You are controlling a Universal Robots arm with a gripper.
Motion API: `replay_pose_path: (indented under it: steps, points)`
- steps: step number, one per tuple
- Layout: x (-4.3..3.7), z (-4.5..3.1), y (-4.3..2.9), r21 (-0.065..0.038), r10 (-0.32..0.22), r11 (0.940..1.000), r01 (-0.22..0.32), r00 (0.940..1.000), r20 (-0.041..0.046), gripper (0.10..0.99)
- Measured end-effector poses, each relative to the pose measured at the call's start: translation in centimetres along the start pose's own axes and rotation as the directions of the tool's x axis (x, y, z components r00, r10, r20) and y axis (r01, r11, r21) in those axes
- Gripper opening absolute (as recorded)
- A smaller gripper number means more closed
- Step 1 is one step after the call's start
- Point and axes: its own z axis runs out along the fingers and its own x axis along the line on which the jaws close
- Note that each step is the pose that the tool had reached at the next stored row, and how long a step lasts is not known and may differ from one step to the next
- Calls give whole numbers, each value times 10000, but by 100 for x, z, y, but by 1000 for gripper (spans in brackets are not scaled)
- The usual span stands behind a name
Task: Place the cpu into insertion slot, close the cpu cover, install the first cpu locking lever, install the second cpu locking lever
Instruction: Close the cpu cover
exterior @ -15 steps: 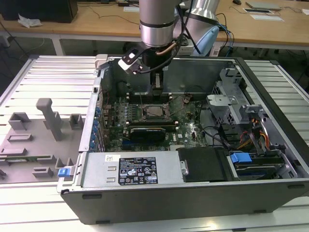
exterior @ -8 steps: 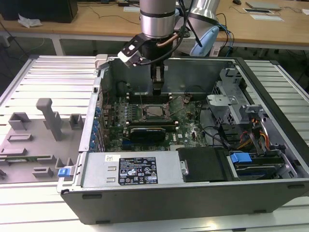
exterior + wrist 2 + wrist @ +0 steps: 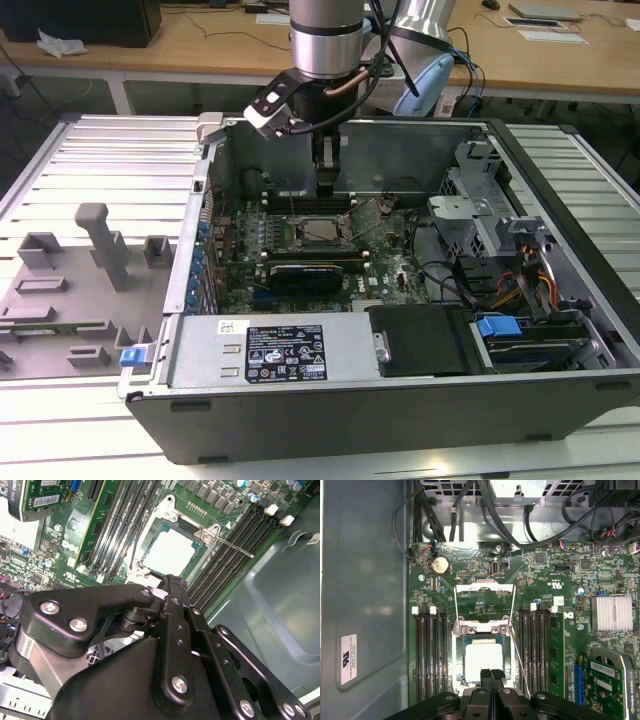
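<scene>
I see the cpu (image 3: 481,661) seated in its socket on the motherboard (image 3: 555,645), inside the open computer case (image 3: 400,425). The cpu cover (image 3: 484,585) lies hinged open on the side away from my end effector (image 3: 491,674). The end effector's fingers are pressed together, empty, and hover at the cpu's edge.

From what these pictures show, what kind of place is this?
Probably a robotics lab or test workshop: a robot arm reaches into an open desktop computer case on a slatted metal workbench, grey fixture blocks lie beside it, and wooden office desks stand behind.
</scene>
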Motion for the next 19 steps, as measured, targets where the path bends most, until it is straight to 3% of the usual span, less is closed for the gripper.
replay_pose_path:
  steps: [6, 10, 16, 18, 19]
  points:
    - [0, -2, 9, 2, -3, 10000, 3, 10000, 3, 106]
    - [1, 3, 67, 1, 0, 10000, 0, 10000, 1, 106]
    - [3, 10, 180, 0, 1, 10000, -1, 10000, 0, 106]
    - [5, 15, 256, 1, -1, 10000, 1, 10000, 0, 106]
    - [6, 20, 326, 0, 0, 10000, 0, 10000, 0, 106]
